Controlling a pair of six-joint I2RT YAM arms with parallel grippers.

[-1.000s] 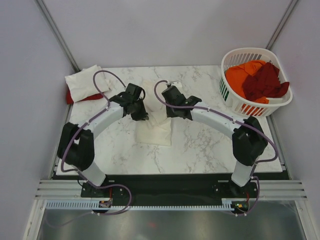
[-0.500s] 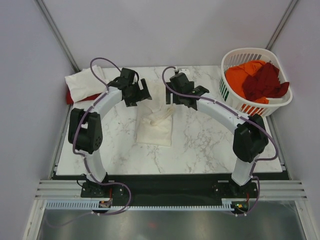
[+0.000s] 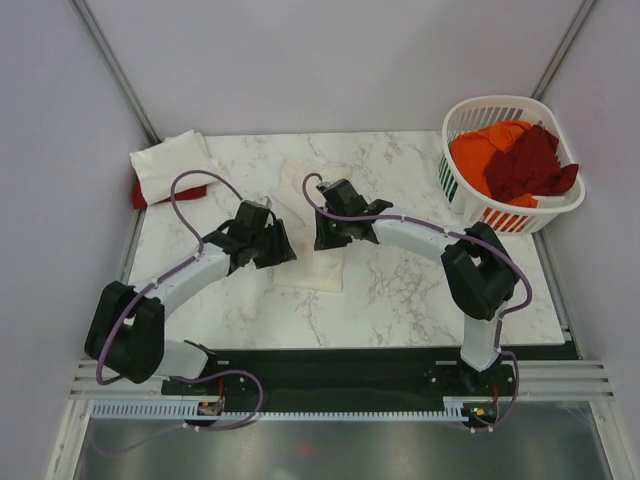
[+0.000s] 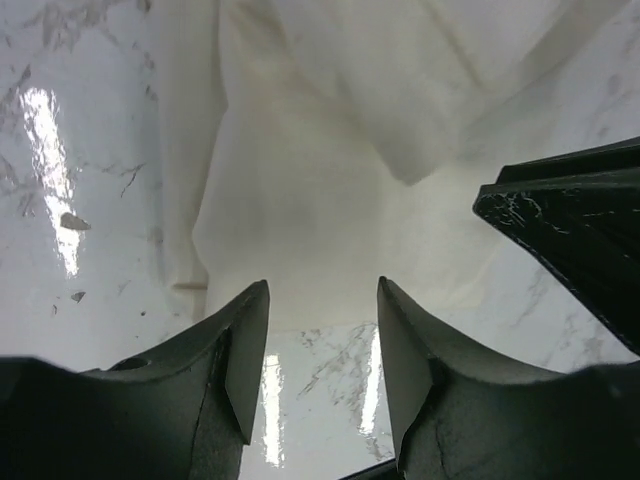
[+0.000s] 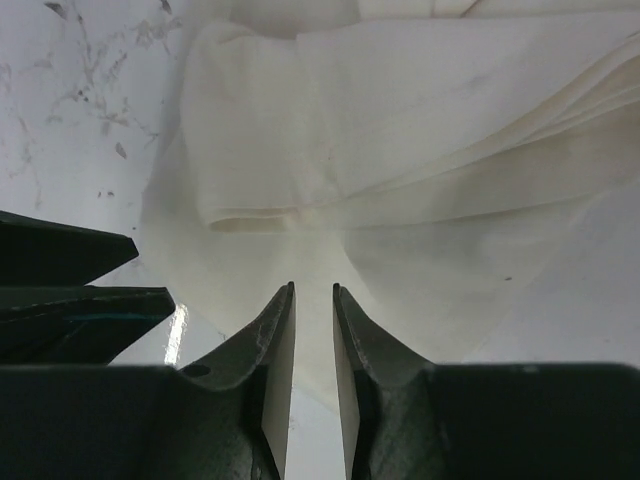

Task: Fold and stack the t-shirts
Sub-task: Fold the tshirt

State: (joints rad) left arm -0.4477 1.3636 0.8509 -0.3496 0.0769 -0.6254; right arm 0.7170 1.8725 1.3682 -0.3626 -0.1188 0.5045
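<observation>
T-shirt (image 3: 311, 270), cream-white, lies just ahead of half-open left pincer (image 4: 322, 285) and narrow, seemingly empty right pincer (image 5: 313, 288).

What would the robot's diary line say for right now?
left end effector: open above cream-white t-shirt | right end effector: narrowly open above it | held: nothing | laundry basket: shirts inside

Both arms bend low over the cream t-shirt (image 3: 312, 272) — left gripper (image 4: 322, 300) at its left edge, jaws parted; right gripper (image 5: 312, 300) opposite, jaws barely apart.
</observation>
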